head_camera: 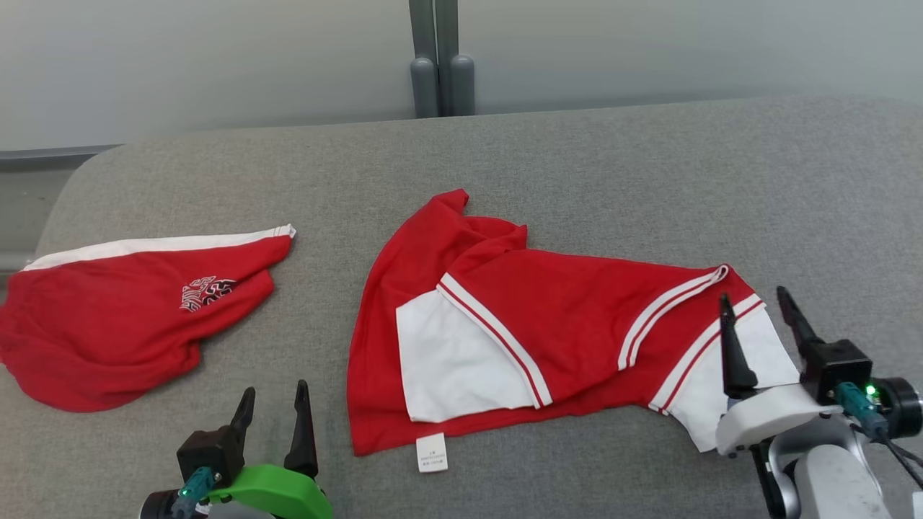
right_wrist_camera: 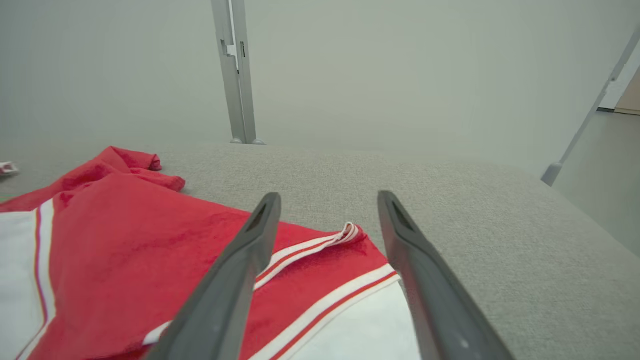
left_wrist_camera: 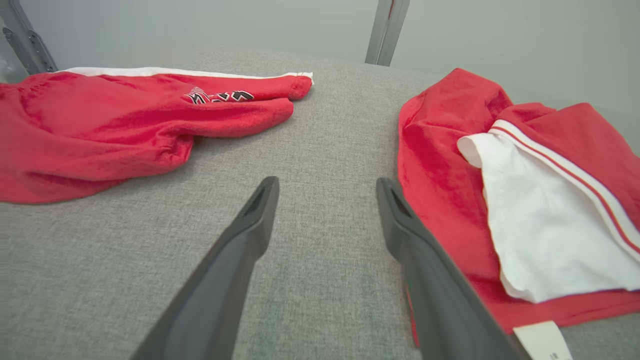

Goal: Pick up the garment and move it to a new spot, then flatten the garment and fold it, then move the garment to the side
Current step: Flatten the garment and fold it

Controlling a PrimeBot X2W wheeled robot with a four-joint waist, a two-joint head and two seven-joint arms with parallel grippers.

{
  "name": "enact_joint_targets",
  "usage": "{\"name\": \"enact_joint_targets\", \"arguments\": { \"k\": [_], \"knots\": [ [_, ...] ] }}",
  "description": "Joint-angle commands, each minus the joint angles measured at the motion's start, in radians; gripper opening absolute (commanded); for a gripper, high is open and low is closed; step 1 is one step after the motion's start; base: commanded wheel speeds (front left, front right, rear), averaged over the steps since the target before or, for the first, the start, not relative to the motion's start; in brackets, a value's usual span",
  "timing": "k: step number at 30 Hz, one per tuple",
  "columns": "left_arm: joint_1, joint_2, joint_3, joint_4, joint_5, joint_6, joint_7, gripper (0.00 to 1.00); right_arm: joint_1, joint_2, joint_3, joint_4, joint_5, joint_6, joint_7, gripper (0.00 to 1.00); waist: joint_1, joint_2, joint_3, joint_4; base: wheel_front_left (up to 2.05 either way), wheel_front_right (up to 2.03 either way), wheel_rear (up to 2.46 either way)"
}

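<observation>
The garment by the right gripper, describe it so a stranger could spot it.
Two red garments lie on the grey surface. This is the middle garment, reaching to the right gripper. Unlike the left garment with its logo, it has white striped sleeves and a white tag at its hem.

red garment [head_camera: 577,303] with white striped panels, rumpled, lying centre-right

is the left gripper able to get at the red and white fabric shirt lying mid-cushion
Probably yes: the open left gripper sits right beside the red and white fabric shirt, only bare grey cushion between them.
</observation>
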Motion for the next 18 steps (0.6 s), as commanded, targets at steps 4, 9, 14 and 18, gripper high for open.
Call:
{"name": "enact_joint_targets", "arguments": {
  "k": [4,9,14,18],
  "knots": [
    [0.021,0.004,0.002,-0.021,0.019,0.011,0.0,1.0,0.03,0.0,0.066,0.007,0.011,-0.001,-0.003,1.0,0.0,-0.0001,-0.016,0.015,0.0,0.0,0.0],
    [0.037,0.004,0.001,-0.034,0.027,0.012,0.0,1.0,0.056,0.001,0.105,0.039,0.018,-0.001,-0.003,1.0,0.0,-0.0001,-0.034,0.028,0.0,0.0,0.0],
    [0.047,0.004,-0.002,-0.04,0.022,0.011,0.0,1.0,0.074,0.002,0.112,0.051,0.027,-0.001,-0.003,1.0,0.0,-0.0001,-0.045,0.033,0.0,0.0,0.0],
    [0.046,0.004,-0.007,-0.045,0.015,0.016,0.0,1.0,0.073,0.003,0.119,0.055,0.036,-0.001,-0.003,1.0,0.0,-0.0001,-0.045,0.031,0.0,0.0,0.0]
  ]
}}
